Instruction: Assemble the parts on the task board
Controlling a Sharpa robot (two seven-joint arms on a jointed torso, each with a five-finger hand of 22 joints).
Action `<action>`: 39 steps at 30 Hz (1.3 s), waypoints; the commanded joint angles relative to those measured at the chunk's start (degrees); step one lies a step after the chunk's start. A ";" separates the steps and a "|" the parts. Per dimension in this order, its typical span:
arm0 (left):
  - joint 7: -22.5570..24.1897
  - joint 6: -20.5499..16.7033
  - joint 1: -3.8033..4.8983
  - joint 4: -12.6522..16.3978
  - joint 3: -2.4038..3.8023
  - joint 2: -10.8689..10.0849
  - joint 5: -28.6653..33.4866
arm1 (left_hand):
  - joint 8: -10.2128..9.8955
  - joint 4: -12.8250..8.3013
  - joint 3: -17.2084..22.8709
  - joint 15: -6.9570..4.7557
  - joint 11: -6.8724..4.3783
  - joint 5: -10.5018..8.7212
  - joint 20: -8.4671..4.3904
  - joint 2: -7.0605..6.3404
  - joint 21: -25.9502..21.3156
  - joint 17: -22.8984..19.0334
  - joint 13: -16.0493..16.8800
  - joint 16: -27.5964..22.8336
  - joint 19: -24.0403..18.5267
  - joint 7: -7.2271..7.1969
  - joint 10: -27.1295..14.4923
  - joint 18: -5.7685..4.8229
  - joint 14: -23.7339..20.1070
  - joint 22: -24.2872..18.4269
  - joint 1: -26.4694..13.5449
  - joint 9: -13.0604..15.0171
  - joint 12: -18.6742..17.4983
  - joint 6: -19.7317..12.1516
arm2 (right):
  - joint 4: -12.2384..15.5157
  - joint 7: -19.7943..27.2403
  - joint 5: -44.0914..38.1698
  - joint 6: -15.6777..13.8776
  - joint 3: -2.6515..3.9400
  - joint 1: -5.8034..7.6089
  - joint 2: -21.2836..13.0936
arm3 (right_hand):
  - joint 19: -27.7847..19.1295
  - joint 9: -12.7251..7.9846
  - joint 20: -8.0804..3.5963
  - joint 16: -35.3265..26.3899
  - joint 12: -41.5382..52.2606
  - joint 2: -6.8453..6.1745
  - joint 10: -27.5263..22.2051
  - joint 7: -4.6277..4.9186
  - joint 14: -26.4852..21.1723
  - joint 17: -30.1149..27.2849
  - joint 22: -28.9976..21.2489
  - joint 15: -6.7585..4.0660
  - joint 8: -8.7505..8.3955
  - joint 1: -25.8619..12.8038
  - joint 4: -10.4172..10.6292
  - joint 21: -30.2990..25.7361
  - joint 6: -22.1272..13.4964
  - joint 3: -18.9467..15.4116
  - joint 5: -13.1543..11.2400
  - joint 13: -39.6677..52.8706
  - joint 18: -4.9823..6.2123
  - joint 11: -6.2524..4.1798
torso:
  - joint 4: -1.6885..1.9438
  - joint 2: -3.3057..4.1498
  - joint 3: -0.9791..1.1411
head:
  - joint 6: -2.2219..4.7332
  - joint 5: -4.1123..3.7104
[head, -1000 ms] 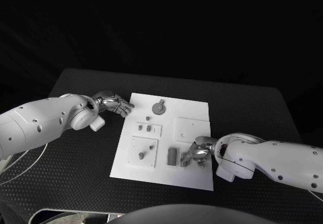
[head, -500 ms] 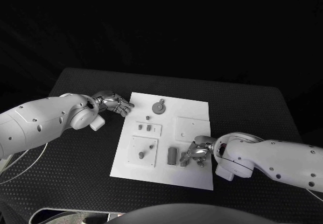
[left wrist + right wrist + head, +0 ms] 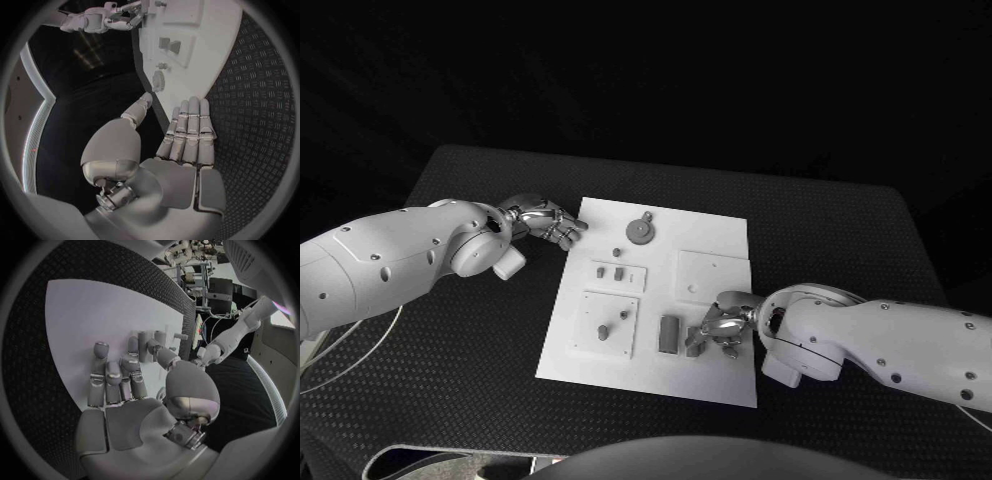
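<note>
Both hands [image 3: 548, 224] [image 3: 721, 330] flank unmarked task board [image 3: 711, 250].

No text, label, brand, number or sign can be read anywhere in these views. The task board [image 3: 713, 250] carries no legible marking, and neither do its parts [image 3: 669, 335]. The desk [image 3: 848, 230] bears none either.
</note>
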 commanded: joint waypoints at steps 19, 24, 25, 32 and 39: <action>-1.39 1.39 -0.39 0.03 -0.30 0.07 -0.65 | 0.32 -0.31 0.01 0.17 -0.09 -0.36 -0.03 0.36 -0.13 0.11 0.08 -0.30 -0.38 0.23 -0.23 -0.58 -0.09 -0.01 -0.06 -0.08 0.25 -0.04 | -0.15 2.15 1.20 0.89 -0.29 -0.50 0.03 | 0.28 -0.39 0.02 0.03 -0.27 -6.50 -0.68 0.62 -0.40 -0.15 0.87 -0.78 -0.25 -4.44 8.20 -0.56 -0.51 2.06 -0.08 -0.17 0.34 0.49 | 0.00 0.01 0.04 | 0.16 0.00; -1.39 1.38 -0.39 0.02 -0.30 0.08 -0.65 | 0.33 -0.32 0.01 0.17 -0.09 -0.36 -0.03 0.37 -0.13 0.12 0.08 -0.31 -0.39 0.23 -0.24 -0.57 -0.09 -0.01 -0.05 -0.08 0.25 -0.04 | 0.07 3.25 -1.40 2.68 -0.29 -0.49 -0.66 | 0.12 -0.26 -0.11 0.12 -0.14 -5.63 -0.82 0.63 -0.53 -0.10 1.04 -0.92 -0.10 -2.68 6.49 -0.43 -0.64 2.13 -0.08 -0.09 0.34 0.50 | -0.01 -0.01 0.04 | 0.32 0.08; -1.38 1.36 -0.39 0.01 -0.30 0.08 -0.65 | 0.33 -0.32 0.01 0.17 -0.09 -0.36 -0.03 0.37 -0.13 0.13 0.08 -0.31 -0.39 0.23 -0.24 -0.57 -0.09 -0.01 -0.05 -0.08 0.25 -0.04 | 0.19 3.41 -2.64 3.44 -0.29 -0.49 -0.82 | 0.11 -0.20 -0.20 0.18 -0.07 -5.21 -0.83 0.60 -0.53 -0.07 1.10 -0.97 -0.03 -1.41 5.13 -0.33 -0.65 2.18 -0.08 -0.05 0.34 0.48 | -0.02 -0.01 0.04 | 0.31 0.08; -1.37 1.45 -0.39 -0.03 -0.30 0.04 -0.66 | 0.33 -0.33 0.01 0.17 -0.09 -0.36 -0.03 0.38 -0.13 0.14 0.08 -0.32 -0.39 0.23 -0.24 -0.57 -0.09 -0.01 -0.04 -0.08 0.26 -0.04 | 0.08 3.87 -5.68 6.95 -0.29 -0.49 -0.83 | 0.19 0.06 -0.05 0.22 0.10 -5.63 -0.74 0.53 -0.52 -0.10 1.06 -0.97 0.44 4.56 0.31 -0.06 -0.40 2.25 -0.09 -0.06 0.34 0.42 | 0.01 0.05 0.06 | 0.23 0.12; -1.36 1.47 -0.39 0.01 -0.30 0.09 -0.69 | 0.34 -0.34 0.01 0.17 -0.09 -0.36 -0.03 0.40 -0.13 0.15 0.08 -0.33 -0.39 0.23 -0.24 -0.57 -0.09 -0.01 -0.04 -0.09 0.26 -0.04 | -0.30 3.18 -7.68 5.86 -0.29 -0.49 -0.67 | 0.38 0.23 0.07 0.31 0.23 -5.01 -0.50 0.37 -0.36 -0.11 1.02 -0.90 0.83 6.30 -0.39 0.04 0.05 2.07 -0.09 -0.08 0.34 0.27 | -0.08 0.04 0.04 | 0.31 0.08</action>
